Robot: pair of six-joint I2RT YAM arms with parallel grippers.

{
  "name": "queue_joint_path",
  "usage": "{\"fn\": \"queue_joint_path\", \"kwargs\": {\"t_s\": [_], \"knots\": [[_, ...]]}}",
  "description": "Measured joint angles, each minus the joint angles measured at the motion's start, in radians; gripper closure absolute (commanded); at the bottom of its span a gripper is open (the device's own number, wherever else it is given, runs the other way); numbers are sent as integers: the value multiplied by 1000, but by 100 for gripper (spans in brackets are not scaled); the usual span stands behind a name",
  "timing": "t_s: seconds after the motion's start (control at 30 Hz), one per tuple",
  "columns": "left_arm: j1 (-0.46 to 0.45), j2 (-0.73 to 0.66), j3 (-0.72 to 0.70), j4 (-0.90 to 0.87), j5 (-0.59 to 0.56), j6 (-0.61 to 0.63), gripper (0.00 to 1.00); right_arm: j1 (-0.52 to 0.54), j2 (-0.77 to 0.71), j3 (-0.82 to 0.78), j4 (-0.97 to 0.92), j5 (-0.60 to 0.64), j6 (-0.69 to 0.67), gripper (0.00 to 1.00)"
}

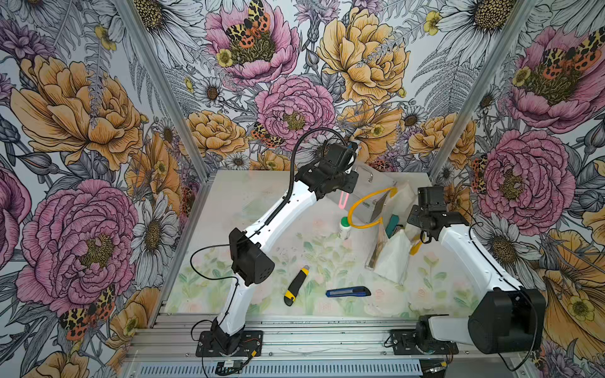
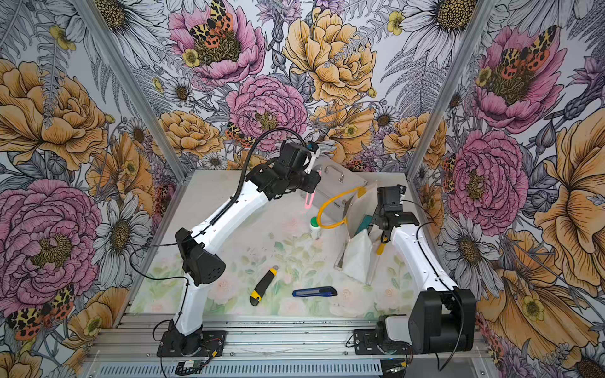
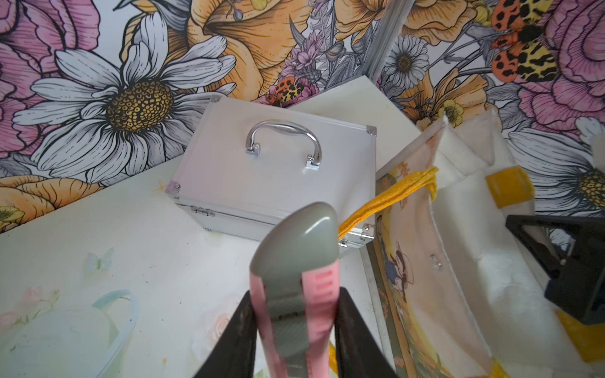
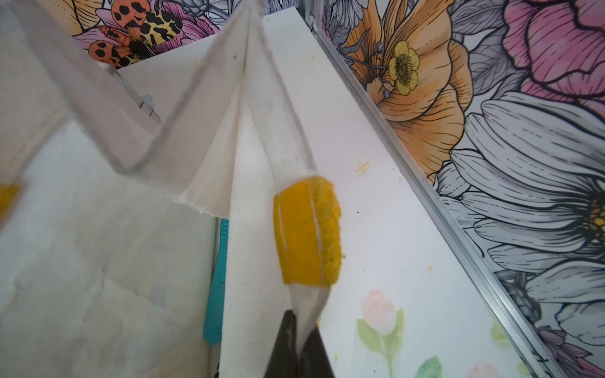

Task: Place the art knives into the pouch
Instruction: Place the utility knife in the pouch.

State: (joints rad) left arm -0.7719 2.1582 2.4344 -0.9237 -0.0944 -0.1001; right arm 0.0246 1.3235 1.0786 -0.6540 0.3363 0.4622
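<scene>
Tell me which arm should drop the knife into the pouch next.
Left: the left gripper holds the pink art knife near the pouch; the right gripper is busy pinching the pouch edge.

The pale floral-print table [image 1: 229, 209] carried a yellow-and-black knife [image 1: 296, 285] and a blue knife [image 1: 348, 292] near its front edge; farther back stood a green-capped bottle [image 1: 344, 227], a silver case [image 3: 222, 163] and the white pouch [image 1: 393, 258]

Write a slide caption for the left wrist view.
Left fingers hold a pink-and-grey knife near the silver case and the open white pouch.
</scene>
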Motion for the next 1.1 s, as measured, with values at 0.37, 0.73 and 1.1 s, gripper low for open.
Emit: {"fn": "queue_joint_path", "kwargs": {"t_s": [0.37,0.73,1.1], "knots": [[-64,74,146,3,17,23,70,0,0,0,0,0,0,100],[-73,83,156,162,126,-24,69,0,0,0,0,0,0,100],[-123,141,123,350,318,-129,68,0,0,0,0,0,-7,100]]}}
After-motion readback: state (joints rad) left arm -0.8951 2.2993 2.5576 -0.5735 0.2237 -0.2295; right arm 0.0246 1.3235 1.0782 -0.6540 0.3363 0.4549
